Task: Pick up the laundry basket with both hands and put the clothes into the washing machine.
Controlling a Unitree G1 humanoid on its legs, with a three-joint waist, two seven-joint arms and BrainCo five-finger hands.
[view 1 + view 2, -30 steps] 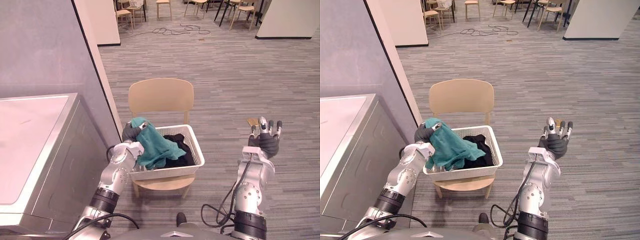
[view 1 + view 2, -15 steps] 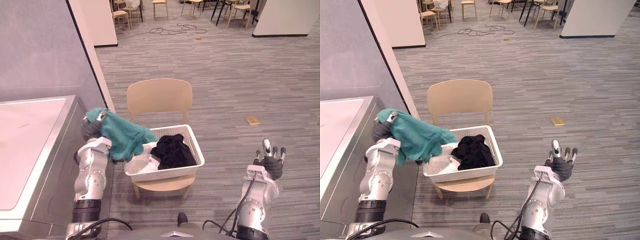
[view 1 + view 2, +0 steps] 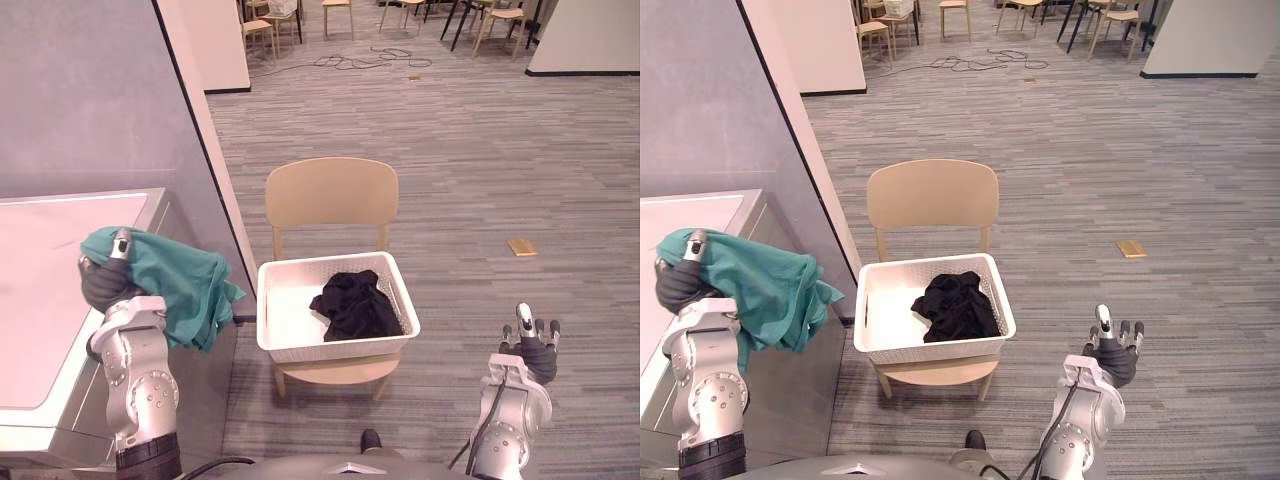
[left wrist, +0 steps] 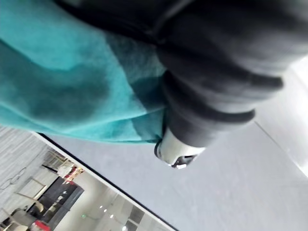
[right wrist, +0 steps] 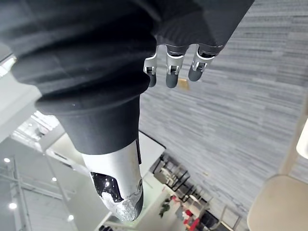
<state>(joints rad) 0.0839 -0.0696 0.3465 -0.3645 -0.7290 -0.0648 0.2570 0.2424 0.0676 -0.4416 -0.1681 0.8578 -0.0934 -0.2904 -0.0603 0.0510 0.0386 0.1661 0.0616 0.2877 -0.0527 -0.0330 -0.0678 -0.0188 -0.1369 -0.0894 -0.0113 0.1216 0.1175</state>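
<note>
No text, label, number or sign can be read anywhere

Teal cloth (image 3: pixel 175 285) aloft beside white basket (image 3: pixel 340 348)

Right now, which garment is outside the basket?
The teal garment, held in the left hand; the black garment lies in the white basket.

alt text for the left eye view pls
The left hand holds a teal cloth up at the edge of the washing machine. Beside it, a white basket with a black garment inside sits on a wooden chair. The right hand is open, low on the right.
</note>
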